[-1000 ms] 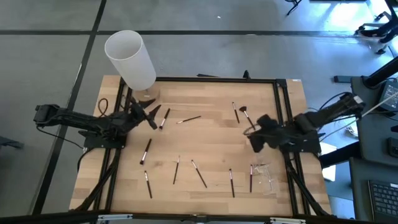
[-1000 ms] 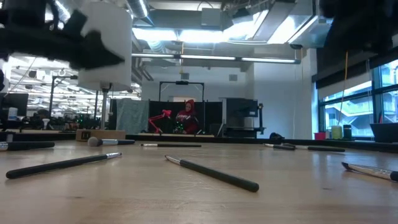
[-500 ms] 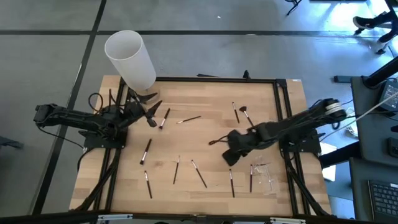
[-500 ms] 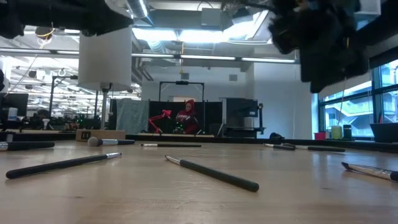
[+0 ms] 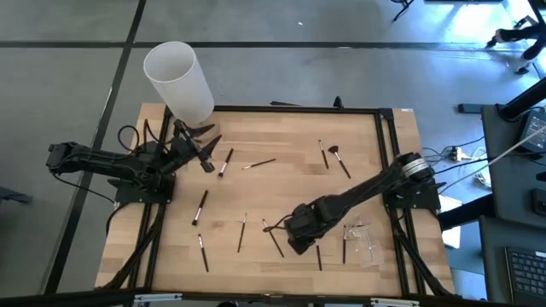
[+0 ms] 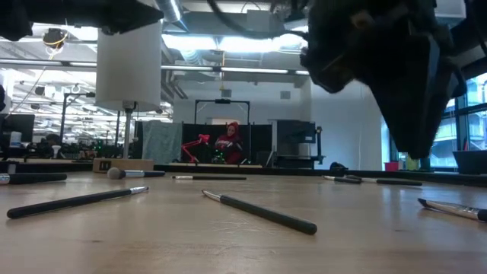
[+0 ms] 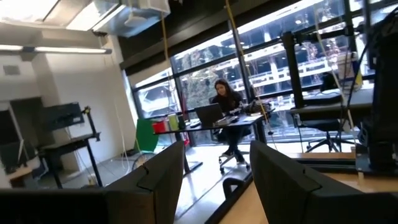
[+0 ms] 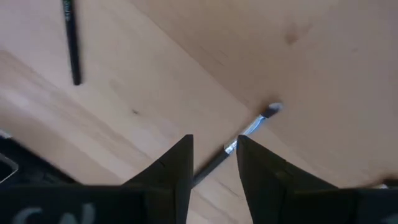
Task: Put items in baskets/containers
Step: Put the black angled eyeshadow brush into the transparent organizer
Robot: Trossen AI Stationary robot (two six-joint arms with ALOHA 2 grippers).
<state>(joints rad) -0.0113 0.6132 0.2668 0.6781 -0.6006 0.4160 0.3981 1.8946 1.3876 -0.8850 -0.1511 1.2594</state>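
Thin dark makeup brushes lie flat and scattered on the wooden table (image 5: 290, 183). My right gripper (image 5: 287, 233) is open and hangs above a long brush (image 5: 274, 239) near the table's middle, toward the near edge. In the right wrist view the gripper (image 8: 214, 146) has its fingers on either side of that brush's pale-tipped end (image 8: 249, 129). In the low view its fingertips (image 6: 417, 148) stay above the tabletop. The clear container (image 5: 365, 240) sits near the right near corner. My left gripper (image 5: 207, 154) is open, raised at the far left beside the white cylinder (image 5: 179, 81).
Other brushes lie nearby: one (image 5: 242, 232) left of my right gripper, two (image 5: 317, 251) beside the container, and a flared-head one (image 5: 339, 159) toward the far right. A black frame (image 5: 388, 170) borders the table. A person sits in the room beyond (image 7: 229, 112).
My right gripper has swept from the table's right side toward the left and near edge, its arm stretching out, and has come down over the long brush near the middle. The brushes have not moved.
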